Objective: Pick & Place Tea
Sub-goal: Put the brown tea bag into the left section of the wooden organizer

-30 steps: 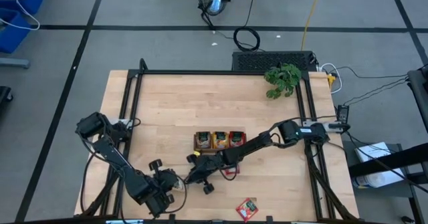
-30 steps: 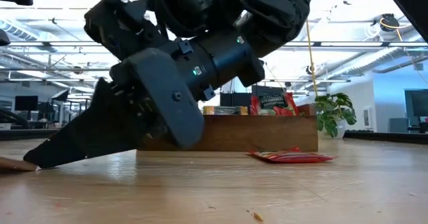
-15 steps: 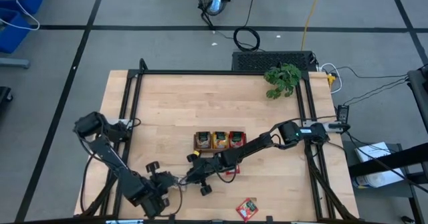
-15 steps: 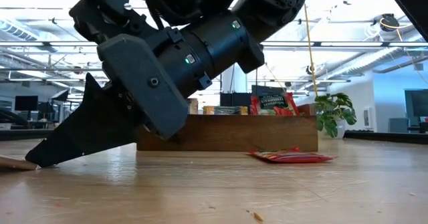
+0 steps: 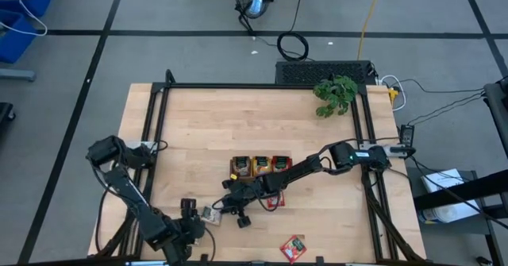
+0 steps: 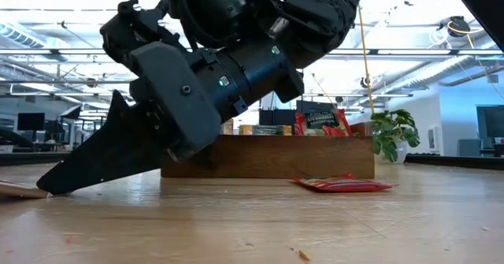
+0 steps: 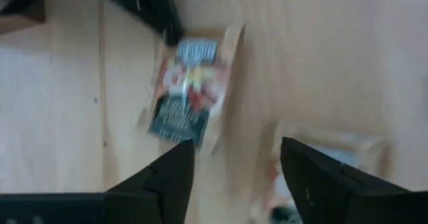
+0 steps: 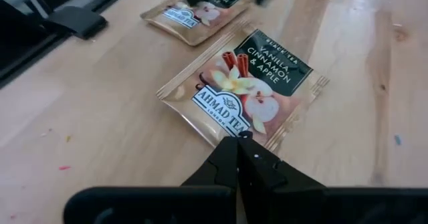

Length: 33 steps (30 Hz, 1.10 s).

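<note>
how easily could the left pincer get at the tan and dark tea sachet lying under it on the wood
Probably yes. The left pincer stands open just above the tan and dark tea sachet, with bare wooden table around it; only the shut right pincer and a second sachet sit close beside.

Open-plan office/lab: monitors (image 6: 20, 122) and ceiling light strips (image 6: 47, 55) behind the tool, grey carpet floor (image 5: 198, 55), cables (image 5: 292, 45).

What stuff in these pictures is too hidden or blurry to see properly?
- Left wrist view: the print on the sachet is blurred; a second sachet is partly hidden by the left tool.
- Low view: the right tool and its arm cover the left end of the tray, so its left compartments cannot be checked.
- High view: labels on the red sachet near the table edge are too small to read.
</note>
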Each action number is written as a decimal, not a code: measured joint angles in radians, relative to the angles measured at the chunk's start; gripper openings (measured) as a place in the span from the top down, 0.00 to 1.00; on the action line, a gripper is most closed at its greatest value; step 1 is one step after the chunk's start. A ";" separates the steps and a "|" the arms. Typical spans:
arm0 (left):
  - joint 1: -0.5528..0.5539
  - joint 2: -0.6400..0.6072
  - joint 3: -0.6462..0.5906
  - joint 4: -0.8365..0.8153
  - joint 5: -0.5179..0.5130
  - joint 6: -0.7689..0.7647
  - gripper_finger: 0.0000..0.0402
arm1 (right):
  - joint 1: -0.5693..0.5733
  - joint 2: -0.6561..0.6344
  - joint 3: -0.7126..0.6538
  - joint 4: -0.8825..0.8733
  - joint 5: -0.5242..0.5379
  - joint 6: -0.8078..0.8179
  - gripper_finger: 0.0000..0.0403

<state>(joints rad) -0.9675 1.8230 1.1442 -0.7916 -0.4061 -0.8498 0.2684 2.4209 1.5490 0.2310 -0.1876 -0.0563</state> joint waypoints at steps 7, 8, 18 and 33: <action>0.029 0.083 0.001 -0.076 -0.021 0.074 0.42 | -0.019 0.000 -0.001 0.014 -0.104 0.060 1.00; 0.033 0.093 0.002 -0.075 -0.033 0.084 0.43 | -0.024 0.000 -0.001 0.019 -0.134 0.072 1.00; 0.022 0.157 0.084 -0.079 -0.121 0.287 0.56 | -0.044 0.000 -0.077 0.174 -0.158 0.128 1.00; 0.057 0.228 0.103 0.011 -0.229 0.411 0.61 | -0.053 0.000 -0.090 0.251 -0.180 0.191 1.00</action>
<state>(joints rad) -0.9101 2.0513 1.2472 -0.7807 -0.6346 -0.4393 0.2153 2.4210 1.4586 0.4819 -0.3672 0.1346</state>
